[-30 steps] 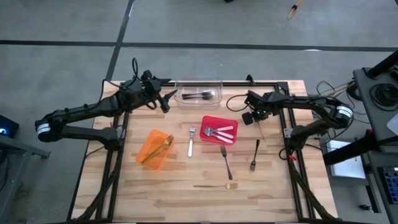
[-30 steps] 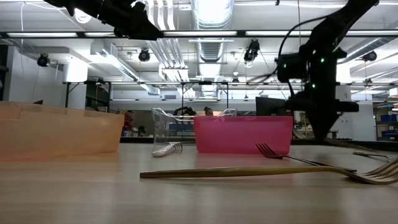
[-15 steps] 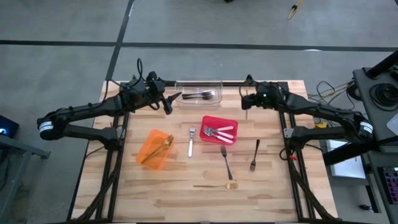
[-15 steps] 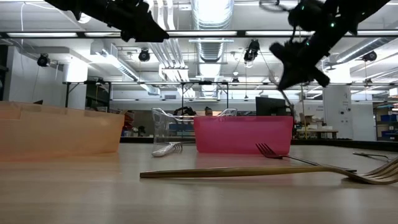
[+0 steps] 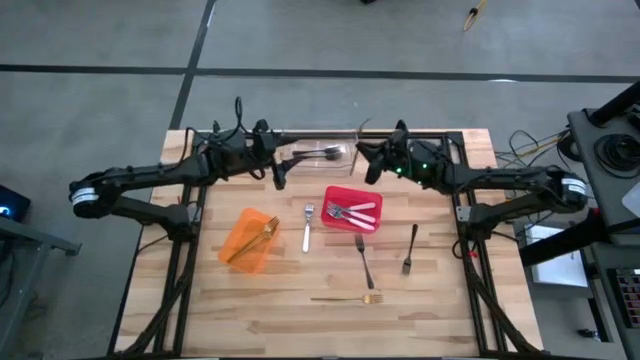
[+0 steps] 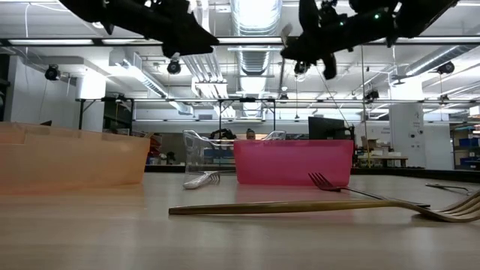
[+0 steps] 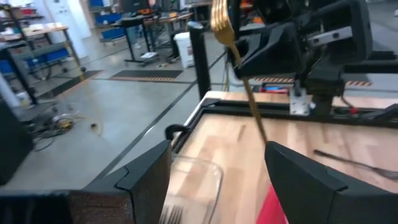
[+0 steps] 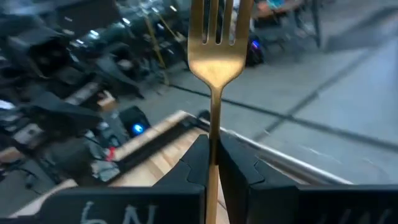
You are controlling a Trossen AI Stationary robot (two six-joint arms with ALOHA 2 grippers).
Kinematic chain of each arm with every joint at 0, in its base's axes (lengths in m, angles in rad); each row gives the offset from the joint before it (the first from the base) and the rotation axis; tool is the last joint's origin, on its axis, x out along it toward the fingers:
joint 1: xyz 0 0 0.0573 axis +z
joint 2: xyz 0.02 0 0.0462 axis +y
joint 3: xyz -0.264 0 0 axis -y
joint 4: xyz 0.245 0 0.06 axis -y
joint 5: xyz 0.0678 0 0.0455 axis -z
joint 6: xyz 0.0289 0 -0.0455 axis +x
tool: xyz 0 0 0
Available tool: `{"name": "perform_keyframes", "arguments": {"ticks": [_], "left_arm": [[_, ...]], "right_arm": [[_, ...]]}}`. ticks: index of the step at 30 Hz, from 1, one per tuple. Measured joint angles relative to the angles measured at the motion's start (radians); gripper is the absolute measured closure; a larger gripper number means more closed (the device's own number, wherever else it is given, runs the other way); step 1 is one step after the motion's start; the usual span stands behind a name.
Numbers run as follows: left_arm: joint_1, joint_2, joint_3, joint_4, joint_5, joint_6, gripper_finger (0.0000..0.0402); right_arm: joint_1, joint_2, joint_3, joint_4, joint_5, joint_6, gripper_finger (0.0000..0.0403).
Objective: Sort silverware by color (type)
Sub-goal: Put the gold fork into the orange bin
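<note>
The right pincer (image 8: 214,163) squeezes a gold fork (image 8: 214,46) high above the desk's (image 5: 440,290) far edge, facing the wide-open, empty left pincer (image 7: 217,180), so the fork probably must next be passed across toward the orange bin (image 5: 250,241).

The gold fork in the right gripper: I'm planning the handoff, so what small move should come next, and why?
Probably the left gripper should ease toward the gold fork and close on its handle. The right gripper is shut on it, tines up, high above the table's far side. The left gripper's fingers are open, facing it, and the orange bin with gold forks lies on the left.
</note>
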Motion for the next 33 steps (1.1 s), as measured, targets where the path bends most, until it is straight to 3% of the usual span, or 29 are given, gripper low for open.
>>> {"name": "perform_keyframes", "arguments": {"ticks": [6,12,23,33], "left_arm": [[-0.044,0.093,0.000,0.114,0.027,-0.004,0.0161],[-0.066,0.175,0.000,0.203,0.028,-0.008,0.0161],[-0.069,0.299,0.010,0.337,0.078,-0.066,0.0161],[-0.068,0.350,0.010,0.426,0.016,-0.077,0.0163]], "right_arm": [[0.043,0.134,0.000,0.269,0.000,-0.060,0.0390],[0.058,0.231,0.000,0.425,-0.001,-0.118,0.0390],[0.067,0.312,0.070,0.443,-0.001,-0.172,0.0390],[0.074,0.310,0.099,0.443,0.000,-0.183,0.0390]]}}
